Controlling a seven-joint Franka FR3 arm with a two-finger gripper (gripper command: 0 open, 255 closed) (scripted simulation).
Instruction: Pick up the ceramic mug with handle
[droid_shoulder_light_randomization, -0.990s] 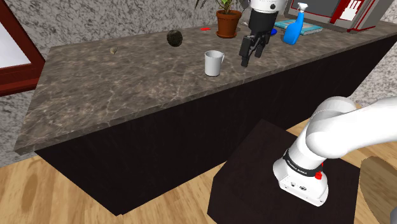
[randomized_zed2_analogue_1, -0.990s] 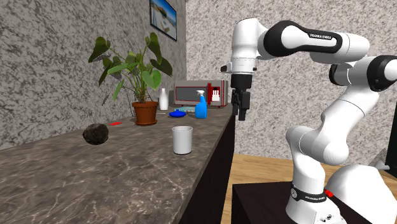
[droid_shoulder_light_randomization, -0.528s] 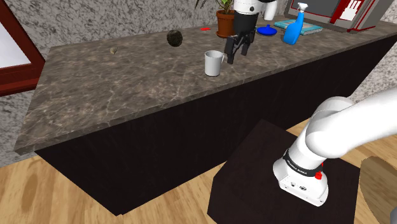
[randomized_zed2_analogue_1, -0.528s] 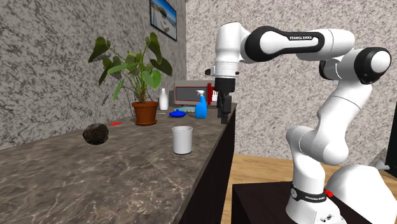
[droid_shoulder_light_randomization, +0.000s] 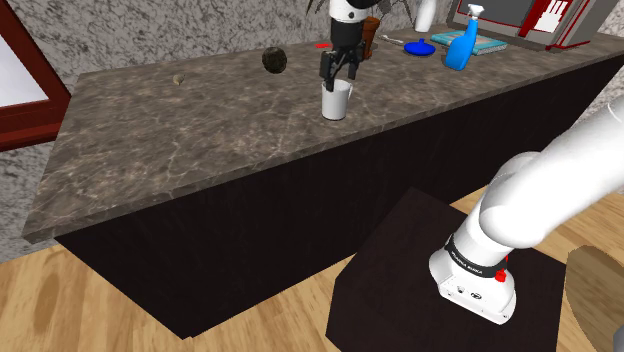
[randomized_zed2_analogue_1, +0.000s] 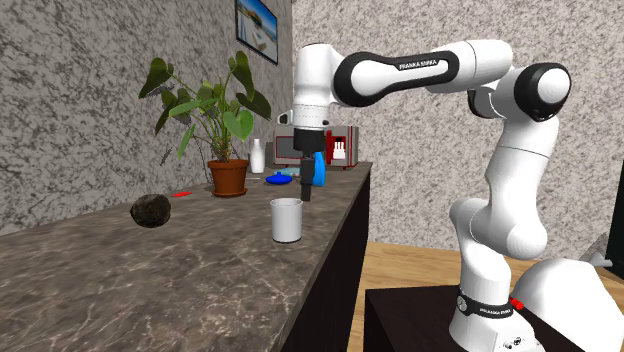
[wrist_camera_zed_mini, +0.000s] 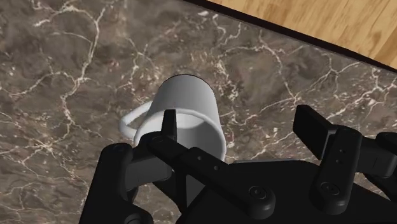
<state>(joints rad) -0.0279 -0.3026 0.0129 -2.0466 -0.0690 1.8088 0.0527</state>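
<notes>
As I judge it, the approach is the step in hand: the all-black two-finger gripper (droid_shoulder_light_randomization: 337, 78) hangs just above the plain white mug with a loop handle (droid_shoulder_light_randomization: 336, 102), not touching it; the mug stands upright on the dark, white-veined stone counter (droid_shoulder_light_randomization: 200, 140), near its front edge and well apart from the blue spray bottle (droid_shoulder_light_randomization: 462, 45) farther along; the fingers stand wide apart and hold nothing; in the wrist view one fingertip (wrist_camera_zed_mini: 168, 121) sits over the mug's rim while the other (wrist_camera_zed_mini: 310, 121) is out over bare counter, so the mug lies off-centre, with its handle (wrist_camera_zed_mini: 130, 115) on the side away from the outer finger; the next move, I'd say, calls for a straight drop to straddle the wall, or a small sideways shift first, and then a close; the white arm (randomized_zed2_analogue_1: 400, 75) rises from its dark box stand (droid_shoulder_light_randomization: 400, 270), reaches level across the counter, and turns its wrist straight down.
</notes>
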